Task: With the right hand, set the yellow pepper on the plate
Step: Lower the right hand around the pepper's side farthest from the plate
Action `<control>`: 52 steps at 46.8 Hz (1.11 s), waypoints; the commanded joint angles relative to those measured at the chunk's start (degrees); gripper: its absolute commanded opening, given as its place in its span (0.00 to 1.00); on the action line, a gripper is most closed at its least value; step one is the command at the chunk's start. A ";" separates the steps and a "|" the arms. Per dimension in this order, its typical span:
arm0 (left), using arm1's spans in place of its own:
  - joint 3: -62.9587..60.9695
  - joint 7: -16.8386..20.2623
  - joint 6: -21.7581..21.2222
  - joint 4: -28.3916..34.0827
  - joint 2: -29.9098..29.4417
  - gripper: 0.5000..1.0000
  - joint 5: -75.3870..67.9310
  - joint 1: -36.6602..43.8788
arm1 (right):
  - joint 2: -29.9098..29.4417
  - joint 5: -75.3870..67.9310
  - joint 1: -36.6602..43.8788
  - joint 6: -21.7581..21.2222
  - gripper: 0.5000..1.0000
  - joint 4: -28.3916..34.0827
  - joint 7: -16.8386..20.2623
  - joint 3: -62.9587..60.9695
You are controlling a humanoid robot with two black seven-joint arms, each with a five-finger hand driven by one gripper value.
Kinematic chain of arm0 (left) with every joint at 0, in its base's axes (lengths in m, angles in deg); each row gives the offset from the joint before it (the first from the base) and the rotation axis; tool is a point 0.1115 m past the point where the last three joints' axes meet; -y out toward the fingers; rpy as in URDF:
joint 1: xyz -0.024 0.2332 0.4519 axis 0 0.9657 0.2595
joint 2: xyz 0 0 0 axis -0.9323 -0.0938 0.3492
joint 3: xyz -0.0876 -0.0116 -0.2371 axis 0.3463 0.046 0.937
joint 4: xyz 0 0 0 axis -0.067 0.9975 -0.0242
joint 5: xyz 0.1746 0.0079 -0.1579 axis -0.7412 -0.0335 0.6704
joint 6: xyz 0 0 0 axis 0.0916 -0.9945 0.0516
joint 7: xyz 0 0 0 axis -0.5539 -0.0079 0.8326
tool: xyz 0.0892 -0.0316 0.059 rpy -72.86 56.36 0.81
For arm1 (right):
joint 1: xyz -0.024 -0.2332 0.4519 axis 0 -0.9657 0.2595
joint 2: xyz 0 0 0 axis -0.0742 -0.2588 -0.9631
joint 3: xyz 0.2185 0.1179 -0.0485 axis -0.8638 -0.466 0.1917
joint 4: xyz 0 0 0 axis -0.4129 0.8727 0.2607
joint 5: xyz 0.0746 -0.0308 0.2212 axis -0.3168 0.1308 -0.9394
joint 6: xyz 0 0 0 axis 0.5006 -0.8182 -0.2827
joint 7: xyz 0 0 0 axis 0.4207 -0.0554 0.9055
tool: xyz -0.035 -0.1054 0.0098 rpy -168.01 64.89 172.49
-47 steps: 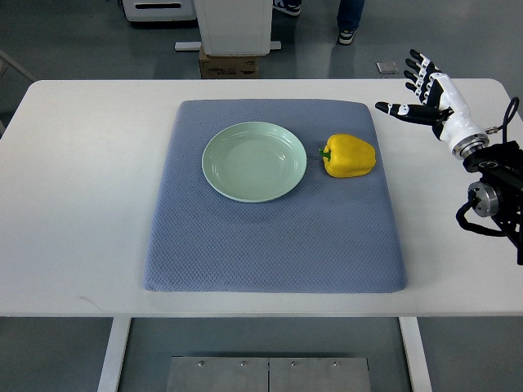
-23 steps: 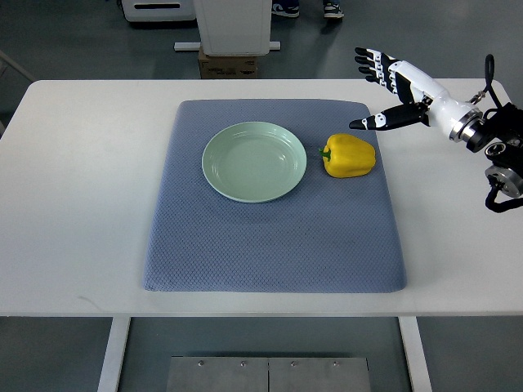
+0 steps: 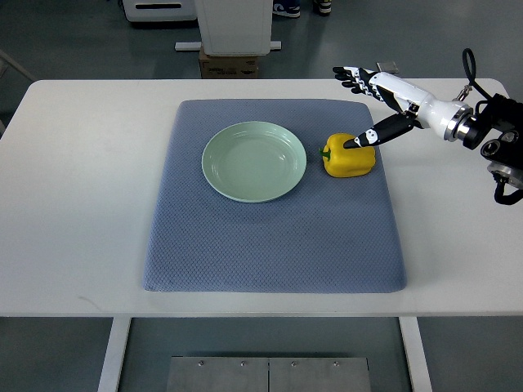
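A yellow pepper (image 3: 348,158) with a green stem lies on the blue-grey mat (image 3: 274,245), just right of the pale green plate (image 3: 254,161), which is empty. My right hand (image 3: 359,106) reaches in from the right edge, hovering over the pepper's far right side. Its fingers are spread; the thumb tip shows over the pepper's top, and the other fingers point left above the mat's far edge. It holds nothing. No left arm shows.
The mat lies on a white table (image 3: 73,204). Beyond the table's far edge stand a white pedestal (image 3: 235,24) and a cardboard box (image 3: 229,64). A person's shoes (image 3: 286,8) show at the top edge.
My right hand has moved left and closer from the table's far right corner until its thumb is over the pepper. Pepper and plate have not moved.
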 commanded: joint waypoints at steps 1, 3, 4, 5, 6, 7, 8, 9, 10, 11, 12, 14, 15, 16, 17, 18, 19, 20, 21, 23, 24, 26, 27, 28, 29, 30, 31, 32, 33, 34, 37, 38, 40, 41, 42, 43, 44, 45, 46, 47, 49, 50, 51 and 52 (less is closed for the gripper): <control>0.00 0.00 0.01 0.00 0.00 1.00 0.00 0.00 | -0.29 1.50 -0.07 1.32 0.99 0.01 0.00 0.38; 0.00 0.00 0.01 0.00 0.00 1.00 0.00 0.00 | -0.55 2.38 -0.16 2.64 0.99 -0.07 0.00 1.25; 0.00 0.00 0.01 0.00 0.00 1.00 0.00 0.00 | -0.64 2.73 -0.16 3.43 0.99 -0.08 0.00 1.87; 0.00 0.00 0.01 0.00 0.00 1.00 0.00 0.00 | -0.73 2.91 -0.16 4.39 0.99 -0.16 0.00 2.48; 0.00 0.00 0.01 0.00 0.00 1.00 0.00 0.00 | -0.99 3.09 -0.16 5.36 0.99 -0.25 0.00 3.27; 0.00 0.00 0.01 0.00 0.00 1.00 0.00 0.00 | -1.17 3.18 -0.16 6.41 0.99 -0.25 0.00 4.06; 0.00 0.00 0.01 0.00 0.00 1.00 0.00 0.00 | -1.43 3.18 -0.16 7.38 0.99 -0.34 0.00 4.77; 0.00 0.00 0.01 0.00 0.00 1.00 0.00 0.00 | -1.78 3.18 -0.16 8.26 0.99 -0.34 0.00 5.64; 0.00 0.00 0.01 0.00 0.00 1.00 0.00 0.00 | -2.05 3.18 -0.16 9.23 0.99 -0.34 0.00 6.35; 0.00 0.00 0.01 0.00 0.00 1.00 0.00 0.00 | -2.40 3.18 -0.07 9.93 0.99 -0.34 0.00 7.14; 0.00 0.00 0.01 0.00 0.00 1.00 0.00 0.00 | -2.66 3.18 -0.07 10.55 0.99 -0.34 0.00 7.76; 0.00 0.00 0.01 0.00 0.00 1.00 0.00 0.00 | -3.10 3.18 -0.07 11.69 0.99 -0.43 0.00 8.90; 0.00 0.00 0.01 0.00 0.00 1.00 0.00 0.00 | -3.36 3.18 -0.07 12.13 0.99 -0.43 0.00 9.34; 0.00 0.00 0.01 0.00 0.00 1.00 0.00 0.00 | -3.54 3.18 -0.07 12.57 0.99 -0.43 0.00 9.69; 0.00 0.00 0.01 0.00 0.00 1.00 0.00 0.00 | -3.80 3.26 -0.16 12.92 0.99 -0.51 0.00 10.13; 0.00 0.00 0.01 0.00 0.00 1.00 0.00 0.00 | -4.15 3.26 -0.16 13.19 0.99 -0.60 0.00 10.57; 0.00 0.00 0.01 0.00 0.00 1.00 0.00 0.00 | -4.42 3.35 -0.16 13.45 0.99 -0.69 0.00 11.01; 0.00 0.00 0.01 0.00 0.00 1.00 0.00 0.00 | -4.77 3.44 -0.16 13.72 0.99 -0.87 0.00 11.36; 0.00 0.00 0.01 0.00 0.00 1.00 0.00 0.00 | -5.12 3.44 -0.16 13.98 0.99 -0.95 0.00 11.71; 0.00 0.00 0.01 0.00 0.00 1.00 0.00 0.00 | -5.82 3.44 -0.07 14.51 0.99 -1.22 0.00 12.50; 0.00 0.00 0.01 0.00 0.00 1.00 0.00 -0.09 | -6.18 3.44 -0.07 14.86 0.99 -1.48 0.00 12.77; 0.00 0.00 0.01 0.00 0.00 1.00 0.00 0.00 | -6.88 3.44 -0.07 15.56 0.99 -1.92 0.00 13.38; 0.00 0.00 0.01 0.00 0.00 1.00 0.00 0.00 | -7.23 3.44 -0.07 15.91 0.99 -2.18 0.00 13.65; 0.00 0.00 0.01 0.00 0.00 1.00 0.00 0.00 | -7.49 3.44 0.02 16.18 0.99 -2.45 0.00 13.91; 0.00 0.09 0.01 0.00 0.00 1.00 0.00 0.00 | -7.76 3.44 0.02 16.27 0.99 -2.71 0.00 14.00; 0.00 0.00 0.01 0.00 0.00 1.00 0.00 0.00 | -8.02 3.44 0.19 16.27 0.99 -2.97 0.00 14.18; 0.00 0.00 0.01 0.00 0.00 1.00 0.00 0.00 | -8.29 3.44 0.37 16.27 0.99 -3.32 0.00 14.35; 0.00 0.00 0.01 0.00 0.00 1.00 0.00 0.00 | -8.46 3.44 0.54 16.27 0.99 -3.59 0.00 14.44; 0.00 0.00 0.01 0.00 0.00 1.00 0.00 0.00 | -8.81 3.44 0.55 16.27 0.99 -3.94 0.00 14.70; 0.00 0.00 0.01 0.00 0.00 1.00 0.00 0.00 | -9.16 3.44 0.55 16.27 0.99 -4.38 0.00 14.88; 0.00 0.00 0.01 0.00 0.00 1.00 0.00 0.00 | -10.48 3.44 0.63 16.27 0.99 -5.70 0.00 15.58; 0.00 0.00 0.01 0.00 0.00 1.00 0.00 0.00 | -10.83 3.44 0.63 16.27 0.99 -6.22 0.00 15.93; 0.00 0.00 0.01 0.00 0.00 1.00 0.00 0.00 | -11.45 3.44 0.55 16.27 0.99 -7.36 0.00 16.72; 0.00 0.00 0.01 0.00 0.00 1.00 0.00 0.00 | -11.71 3.44 0.55 16.27 0.99 -7.89 0.00 17.16; 0.00 0.00 0.01 0.00 0.00 1.00 0.00 0.00 | -12.06 3.44 0.55 16.27 0.99 -8.42 0.00 17.60; 0.00 0.00 0.01 0.00 0.00 1.00 0.00 0.00 | -12.42 3.44 0.55 16.27 0.99 -8.95 0.00 18.21; 0.00 0.00 0.01 0.00 0.00 1.00 0.00 -0.09 | -12.68 3.44 0.55 16.27 0.99 -9.30 0.00 18.66; 0.00 0.00 0.01 0.09 0.00 1.00 0.00 -0.01 | -12.94 3.44 0.55 16.27 0.99 -9.65 0.00 19.10; 0.00 0.00 0.01 0.00 0.00 1.00 0.00 0.00 | -13.03 3.44 0.55 16.27 0.99 -9.92 0.00 19.36; 0.00 0.00 0.01 0.00 0.00 1.00 0.00 0.00 | -13.03 3.35 0.55 16.27 0.99 -10.18 0.00 19.54; 0.00 0.00 0.01 0.00 0.00 1.00 0.00 0.00 | -13.03 3.35 0.55 16.27 0.99 -10.45 0.00 19.63; 0.00 0.00 0.01 0.00 0.00 1.00 0.00 0.00 | -13.03 3.35 0.55 16.18 0.99 -10.53 0.00 19.63; 0.00 0.00 0.01 0.00 0.00 1.00 0.00 0.00 | -13.12 3.35 0.46 16.18 0.99 -10.62 0.00 19.63; 0.00 0.00 -0.08 0.00 0.00 1.00 0.00 0.00 | -13.12 3.35 0.37 16.27 0.99 -10.80 0.00 19.63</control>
